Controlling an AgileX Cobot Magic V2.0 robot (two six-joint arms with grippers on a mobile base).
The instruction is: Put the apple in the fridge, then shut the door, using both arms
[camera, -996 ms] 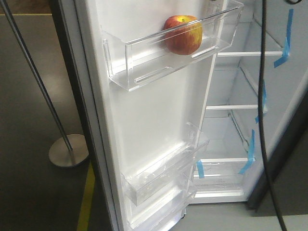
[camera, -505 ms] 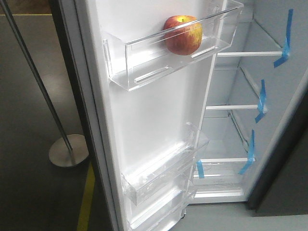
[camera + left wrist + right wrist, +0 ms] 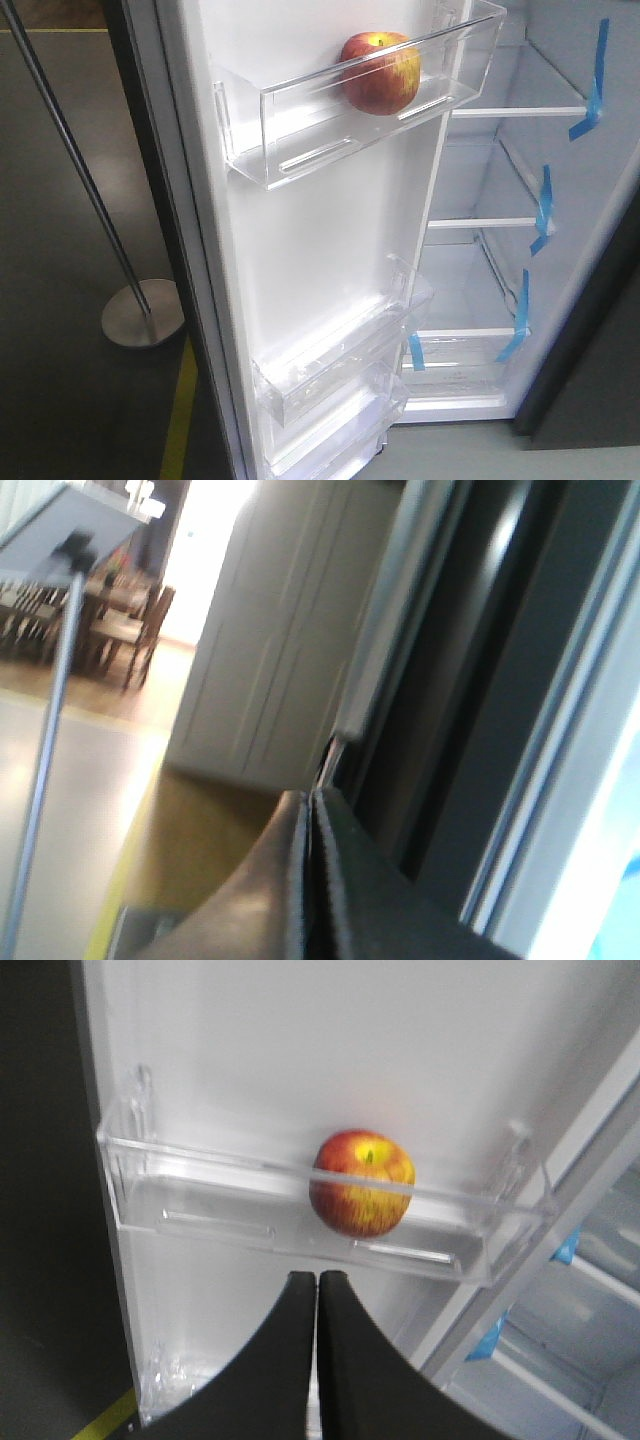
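While the apple (image 3: 380, 72) stays put, left pincer (image 3: 312, 798) and right pincer (image 3: 318, 1280) sit pinched tight.

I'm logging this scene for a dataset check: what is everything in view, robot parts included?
apple: one, red and yellow, in the upper door bin
upper door bin: one, clear, high on the door
lower door bins: two, clear, low on the door
door: one, white lining, standing open
shelves: three, white, inside the fridge
tape strips: four, blue, at shelf edges
stand: one, silver, floor left of the door
floor line: one, yellow, beside the door
left gripper: black, shut, beside a dark grey panel
right gripper: black, shut, below the apple
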